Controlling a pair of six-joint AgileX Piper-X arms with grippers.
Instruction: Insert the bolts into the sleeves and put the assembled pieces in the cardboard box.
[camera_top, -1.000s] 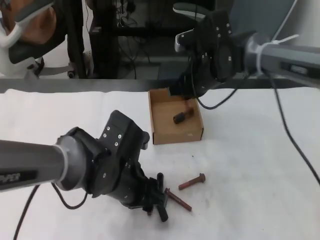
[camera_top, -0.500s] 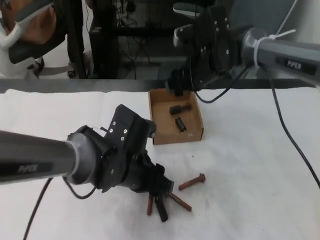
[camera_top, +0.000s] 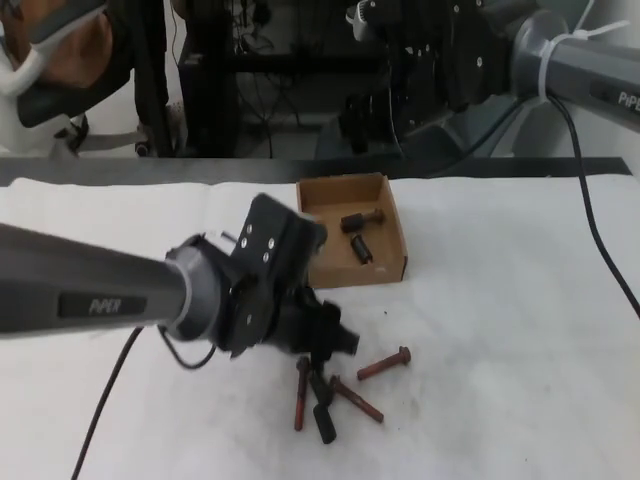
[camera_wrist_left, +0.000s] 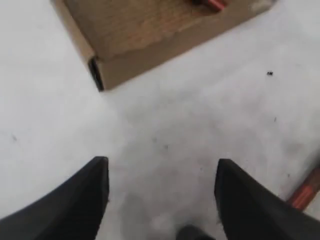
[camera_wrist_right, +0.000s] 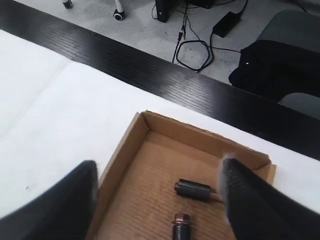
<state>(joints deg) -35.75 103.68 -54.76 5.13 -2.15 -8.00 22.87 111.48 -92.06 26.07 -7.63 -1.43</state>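
**Two pieces boxed, a messy little pile left to do**

Your left end effector (camera_wrist_left: 161, 162) hung low over the worktop (camera_top: 500, 350), just in front of the cardboard box (camera_top: 355, 272), fingers spread with nothing between them. Your right end effector (camera_wrist_right: 159, 161) sat high above the box, also spread and empty. Two assembled pieces (camera_top: 362, 218) lay inside the box, while three loose bolts (camera_top: 385, 363) and dark sleeves (camera_top: 324, 420) lay bunched beside the left arm. That bunch was my worry: one sleeve looked to be touching two of the bolts, so a pinch there could've caught the wrong part or sent the bolts rolling. The left arm was also near the box wall, so a wide swing might've shoved the box.
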